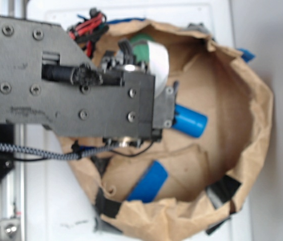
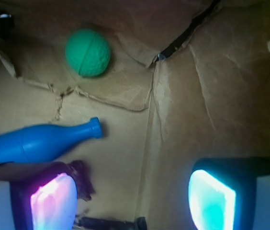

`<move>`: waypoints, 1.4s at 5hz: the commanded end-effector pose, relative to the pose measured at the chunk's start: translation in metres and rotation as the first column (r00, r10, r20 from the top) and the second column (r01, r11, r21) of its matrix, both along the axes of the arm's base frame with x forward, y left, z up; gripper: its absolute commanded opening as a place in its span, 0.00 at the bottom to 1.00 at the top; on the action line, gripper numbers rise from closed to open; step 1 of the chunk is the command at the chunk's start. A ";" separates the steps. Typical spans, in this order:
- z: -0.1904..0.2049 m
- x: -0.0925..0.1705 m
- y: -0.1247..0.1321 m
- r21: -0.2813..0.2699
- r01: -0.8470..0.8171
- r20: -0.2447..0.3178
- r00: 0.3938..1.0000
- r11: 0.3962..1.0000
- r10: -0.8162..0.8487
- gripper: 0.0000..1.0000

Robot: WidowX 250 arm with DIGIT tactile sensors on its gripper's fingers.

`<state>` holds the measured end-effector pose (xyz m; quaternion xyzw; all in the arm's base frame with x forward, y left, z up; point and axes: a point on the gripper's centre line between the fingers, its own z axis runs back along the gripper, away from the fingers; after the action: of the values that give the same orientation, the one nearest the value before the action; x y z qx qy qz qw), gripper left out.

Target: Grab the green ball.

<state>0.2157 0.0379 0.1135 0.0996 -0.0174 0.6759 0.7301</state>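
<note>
Green ball (image 2: 88, 52): we see it resting on the brown paper bag's floor (image 2: 197, 105), untouched, at upper left of the wrist view.
Blue pin (image 2: 39, 143): lies on its side below the ball, apart from it.
Gripper (image 2: 132, 196): fingers spread wide, holding nothing, well short of the ball.
</note>
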 end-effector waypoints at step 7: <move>-0.019 0.028 0.012 0.094 -0.070 0.087 0.994 0.993 0.062 1.00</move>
<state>0.2379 0.0488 0.0846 0.1210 -0.0576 0.6917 0.7097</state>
